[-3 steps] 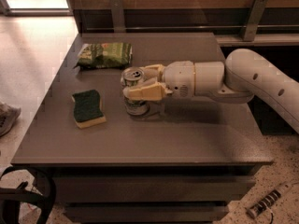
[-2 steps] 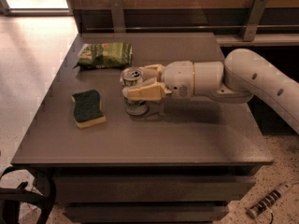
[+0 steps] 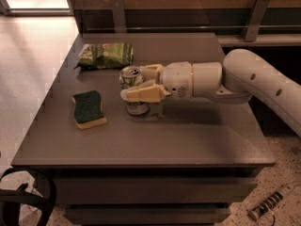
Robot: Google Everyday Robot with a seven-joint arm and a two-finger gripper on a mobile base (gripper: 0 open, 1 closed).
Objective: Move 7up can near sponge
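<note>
The silver 7up can (image 3: 131, 74) stands upright on the dark grey table (image 3: 155, 140), near its middle. My gripper (image 3: 134, 83) reaches in from the right at the end of the white arm (image 3: 244, 79). Its cream fingers (image 3: 141, 93) are closed on the two sides of the can. The can's base rests on the table or just above it; I cannot tell which. The sponge (image 3: 88, 108), with a dark green top over a yellow base, lies flat about a can's width to the left of the can.
A flat green snack bag (image 3: 105, 55) lies at the back left of the table, behind the can. A wooden wall with metal brackets runs behind the table. A black cable loop (image 3: 28, 197) and a power strip (image 3: 270, 202) lie on the floor.
</note>
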